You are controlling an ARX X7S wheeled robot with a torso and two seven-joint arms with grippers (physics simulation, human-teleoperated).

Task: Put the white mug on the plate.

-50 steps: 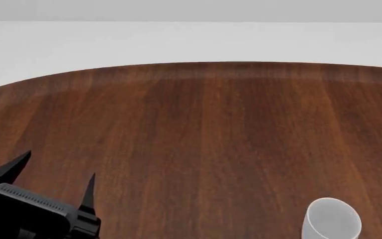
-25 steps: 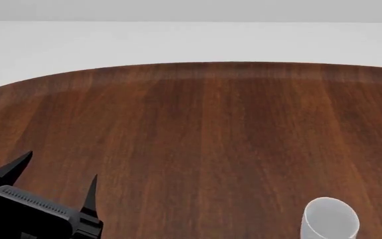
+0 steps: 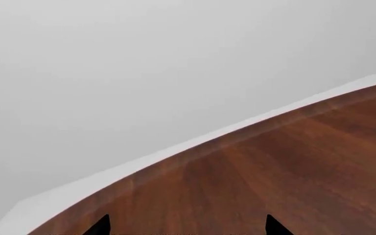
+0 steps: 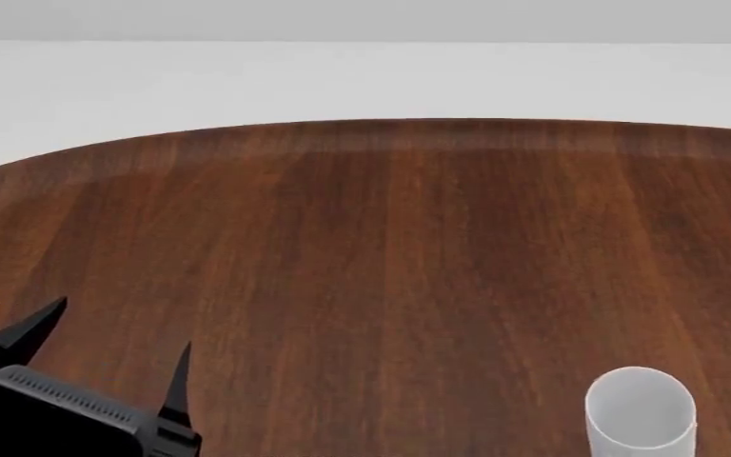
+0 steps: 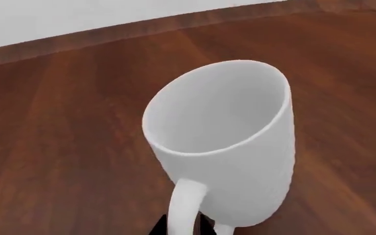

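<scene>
**White mug at the table's near right, left gripper low at the near left**

The dark wooden table (image 4: 391,248) fills most of the head view, its rounded far edge against a pale floor. The left gripper (image 4: 109,357) sits low at the near left, its body angled and two pointed fingers aimed away over the wood – jaws spread wide, nothing between them. The white mug (image 4: 642,407) is held by its handle in the right gripper at the near right edge of the view, mouth up. The right wrist camera looks into its empty bowl – loop handle toward the lens, a dark bit of the right gripper just behind it, those jaws clenched on the handle
</scene>
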